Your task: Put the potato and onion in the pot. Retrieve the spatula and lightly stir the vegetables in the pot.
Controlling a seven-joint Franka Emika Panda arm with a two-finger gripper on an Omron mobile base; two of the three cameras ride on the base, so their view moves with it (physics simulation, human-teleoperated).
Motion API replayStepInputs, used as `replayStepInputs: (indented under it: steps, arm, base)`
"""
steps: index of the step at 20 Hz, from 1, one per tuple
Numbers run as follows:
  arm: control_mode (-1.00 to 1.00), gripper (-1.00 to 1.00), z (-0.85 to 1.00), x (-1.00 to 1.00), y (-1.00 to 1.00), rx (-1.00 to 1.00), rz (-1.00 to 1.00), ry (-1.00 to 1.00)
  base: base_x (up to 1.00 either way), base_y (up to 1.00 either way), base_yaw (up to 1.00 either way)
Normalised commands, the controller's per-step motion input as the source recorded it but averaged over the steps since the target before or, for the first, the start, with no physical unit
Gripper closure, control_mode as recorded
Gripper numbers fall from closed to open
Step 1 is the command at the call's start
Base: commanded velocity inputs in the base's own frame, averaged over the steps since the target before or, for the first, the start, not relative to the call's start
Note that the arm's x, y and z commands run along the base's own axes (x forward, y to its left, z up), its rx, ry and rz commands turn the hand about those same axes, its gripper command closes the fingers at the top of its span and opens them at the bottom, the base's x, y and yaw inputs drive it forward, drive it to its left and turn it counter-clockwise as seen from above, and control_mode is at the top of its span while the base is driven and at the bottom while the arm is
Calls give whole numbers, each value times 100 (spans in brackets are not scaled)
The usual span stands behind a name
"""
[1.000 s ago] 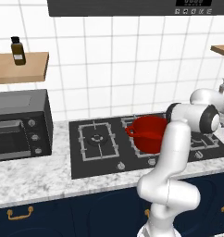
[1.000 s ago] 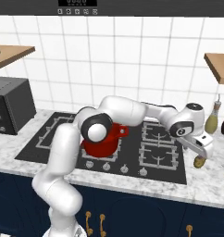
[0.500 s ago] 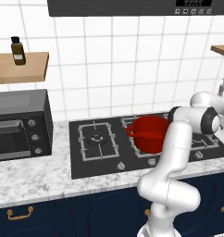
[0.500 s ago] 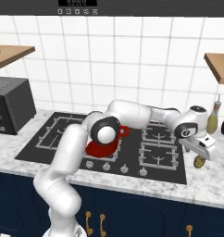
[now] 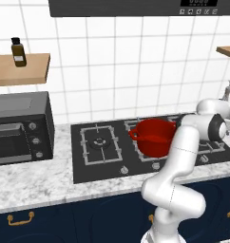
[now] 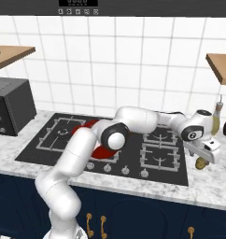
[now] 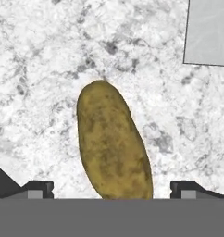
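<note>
The gripper (image 7: 112, 187) is wide open just above the potato (image 7: 113, 147), maybe not touching, far from the pot (image 5: 155, 136).

Your left base view: sits behind arm, to its left, looks forward and down over stove (image 5: 136, 147); arm fills lower right of frame, oven (image 5: 19, 128) at left edge

Your right base view: same height, from arm's right; arm sweeps from lower left across to right of frame

Both share stove, red pot (image 5: 155, 136), tiled wall, marble counter (image 6: 213, 189)

Your hand view: looks straight down at counter from close range; potato (image 7: 113, 143) large at centre bottom, between two dark finger tips (image 7: 40, 189) at lower corners
</note>
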Motion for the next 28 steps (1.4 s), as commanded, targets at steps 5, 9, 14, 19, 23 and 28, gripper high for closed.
replayStepInputs:
  steps: [5, 9, 14, 19, 23, 28]
  arm:
    - [-100, -100, -26, 10, -1, 0, 0, 1]
    - [-100, -100, -25, 3, -1, 0, 0, 0]
    - [-100, 100, -13, 0, -3, 0, 0, 0]
    - [-100, 100, 9, -1, 49, 0, 12, 6]
    - [-100, 100, 79, -5, 96, 0, 19, -3]
    - [-100, 100, 82, 0, 100, -1, 16, -9]
  base:
    - [0, 0, 0]
    - [0, 0, 0]
    - [0, 0, 0]
    - [0, 0, 0]
    - [0, 0, 0]
    - [0, 0, 0]
